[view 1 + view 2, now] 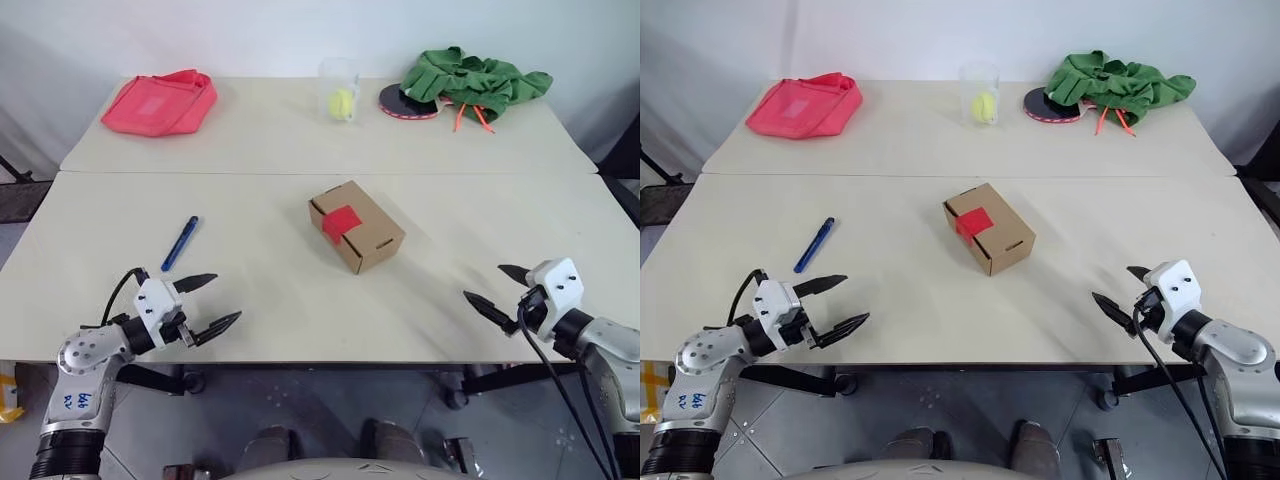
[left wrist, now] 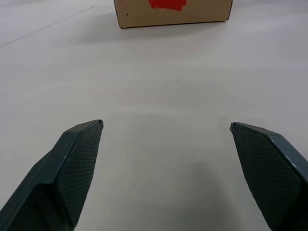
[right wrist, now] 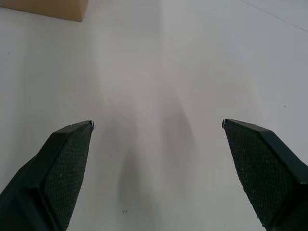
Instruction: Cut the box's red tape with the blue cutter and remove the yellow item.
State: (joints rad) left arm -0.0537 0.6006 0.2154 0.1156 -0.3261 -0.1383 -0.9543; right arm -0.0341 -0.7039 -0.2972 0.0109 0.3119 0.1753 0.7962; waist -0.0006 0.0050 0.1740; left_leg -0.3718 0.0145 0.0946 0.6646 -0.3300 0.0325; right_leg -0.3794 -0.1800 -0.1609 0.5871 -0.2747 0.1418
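Your box (image 1: 989, 227) sits mid-tabletop (image 1: 890, 300), closed, red tape (image 1: 974, 221) across flap seam. Blue cutter (image 1: 814, 245) lies well left of it. Your left end effector (image 1: 834, 304) and right end effector (image 1: 1123, 291) hover near front edge, fingers spread, empty.

My small brown cardboard box (image 2: 173, 13) is cut off at the top edge in my left wrist view. The round black and red thing (image 1: 408, 104) is half hidden under green cloth (image 1: 470, 82).
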